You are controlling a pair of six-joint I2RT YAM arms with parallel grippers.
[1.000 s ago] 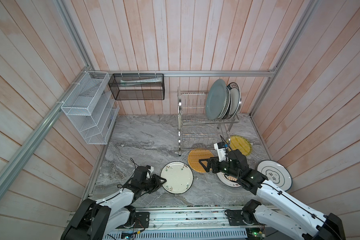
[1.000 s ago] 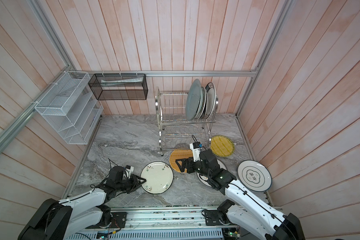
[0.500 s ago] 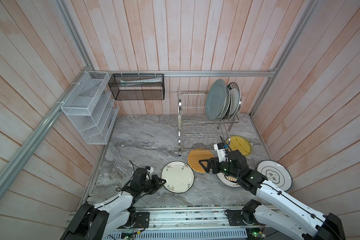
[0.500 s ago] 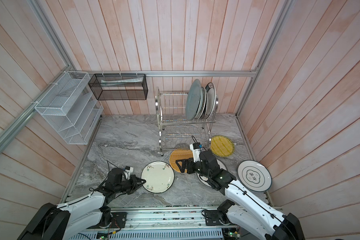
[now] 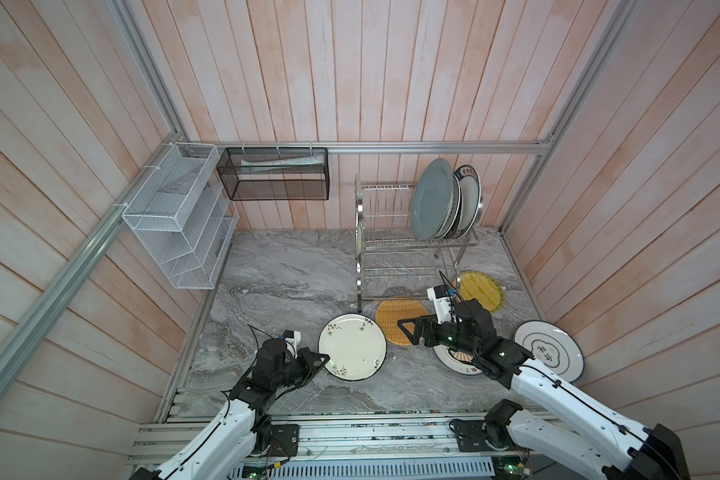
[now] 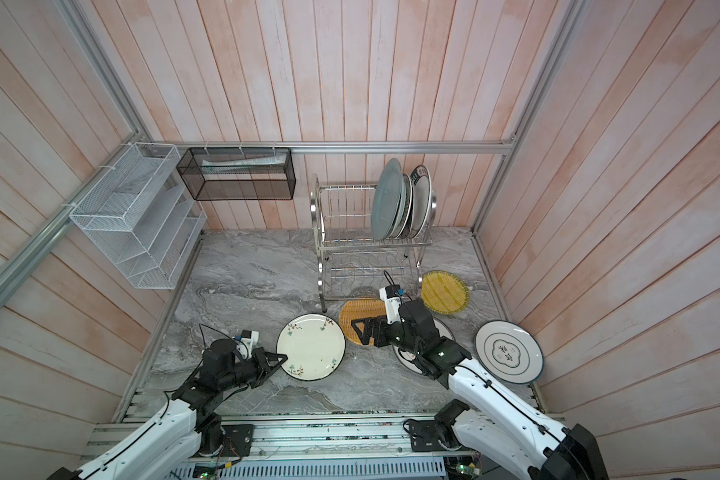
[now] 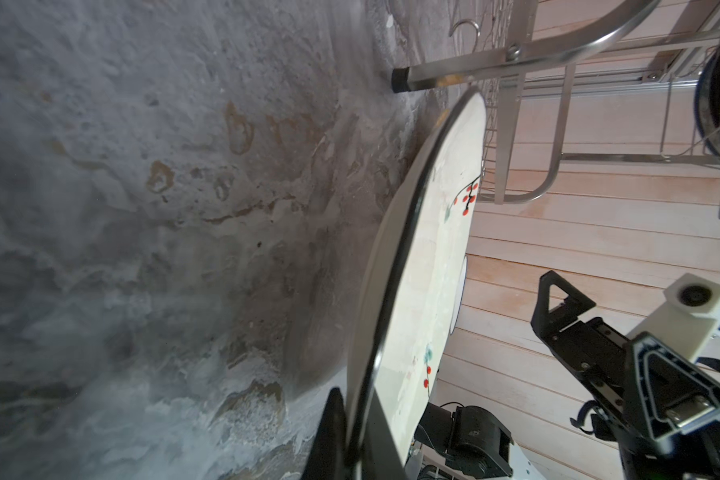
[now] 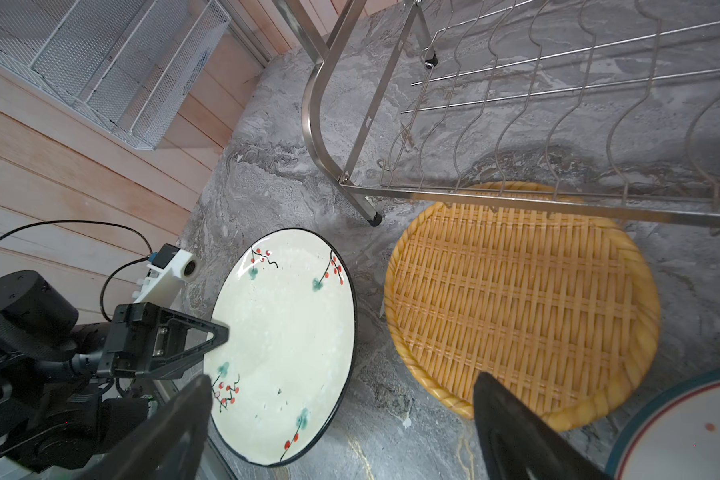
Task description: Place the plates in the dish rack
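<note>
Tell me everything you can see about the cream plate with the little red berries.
The cream plate is round, glossy, ceramic-looking, with a thin dark rim and four sprigs of red berries and teal leaves near its edge. It faces up over the grey marble table, near a foot of the dish rack, apart from the woven plate. The left gripper is shut on its rim; whether it is lifted is unclear.

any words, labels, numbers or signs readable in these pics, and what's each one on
None can be quoted as it reads.
blue-ringed plate: two dark characters at its centre, too small to read.
rearmost plate in the dish rack: dark marks along its rim, blurred.
</note>
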